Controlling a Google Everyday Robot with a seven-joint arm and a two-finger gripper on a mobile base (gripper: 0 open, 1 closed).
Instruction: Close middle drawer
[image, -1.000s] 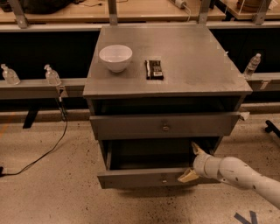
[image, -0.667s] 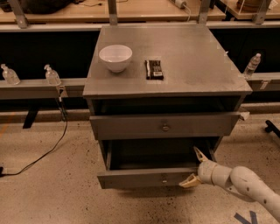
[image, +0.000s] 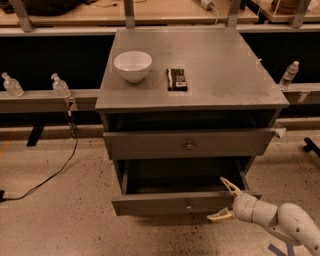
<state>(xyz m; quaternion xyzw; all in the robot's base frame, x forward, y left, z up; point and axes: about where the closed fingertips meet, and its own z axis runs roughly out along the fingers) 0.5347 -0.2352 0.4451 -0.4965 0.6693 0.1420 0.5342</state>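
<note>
The middle drawer (image: 165, 203) is pulled out of the grey cabinet (image: 200, 95), its dark inside showing above its flat front and small round knob (image: 188, 203). My gripper (image: 225, 201) is at the right end of that drawer front, open. One finger (image: 230, 186) is above the front's top edge and the other (image: 220, 216) is below it, in front. My white arm (image: 280, 220) comes in from the lower right. The top drawer (image: 189, 144) sits above, partly open too. The lowest drawer is hidden under the middle one.
A white bowl (image: 133, 65) and a dark flat bar (image: 177, 79) lie on the cabinet top. Small bottles (image: 60, 86) stand on a rail to the left and one bottle (image: 289, 75) to the right. A black cable (image: 55, 172) runs over the speckled floor at left.
My gripper and arm have shifted slightly down and to the right along the drawer front's right end. The drawer stands about as far out as before.
</note>
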